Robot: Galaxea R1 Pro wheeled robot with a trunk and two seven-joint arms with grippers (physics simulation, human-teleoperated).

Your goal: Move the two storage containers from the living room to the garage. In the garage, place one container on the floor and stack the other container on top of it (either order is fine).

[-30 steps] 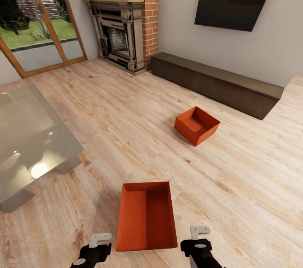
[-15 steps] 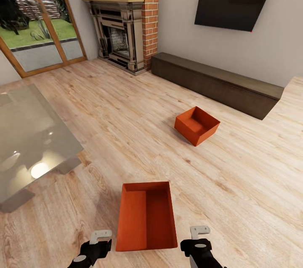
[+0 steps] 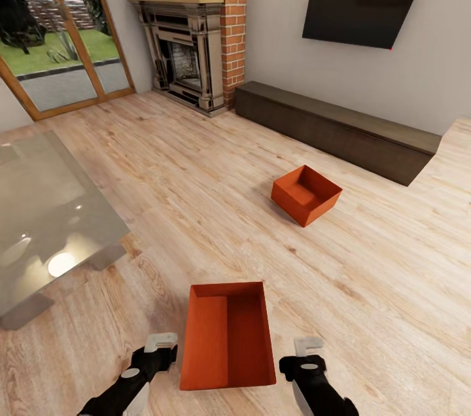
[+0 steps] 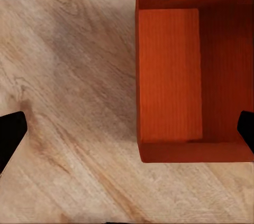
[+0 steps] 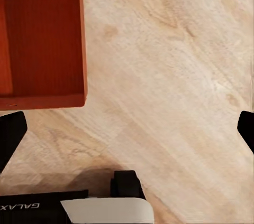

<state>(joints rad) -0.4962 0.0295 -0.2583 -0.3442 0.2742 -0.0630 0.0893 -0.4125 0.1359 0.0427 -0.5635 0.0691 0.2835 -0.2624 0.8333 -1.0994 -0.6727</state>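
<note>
Light wood-plank floor (image 3: 196,174) of the living room, brick fireplace (image 3: 196,23) behind. Near orange-red lidless rectangular bin (image 3: 227,335) sits on planks between both grippers. Left gripper (image 4: 127,129) and right gripper (image 5: 127,129) hover over the floor, fingers spread wide, holding nothing. Second orange-red bin (image 3: 306,194) lies near the long dark low cabinet (image 3: 340,128).

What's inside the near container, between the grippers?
Nothing: the near container shows only its bare ribbed bottom, half lit, half in shadow, in the head and left wrist views. The plank floor directly beneath it is covered. Both grippers, left and right, flank it.
</note>
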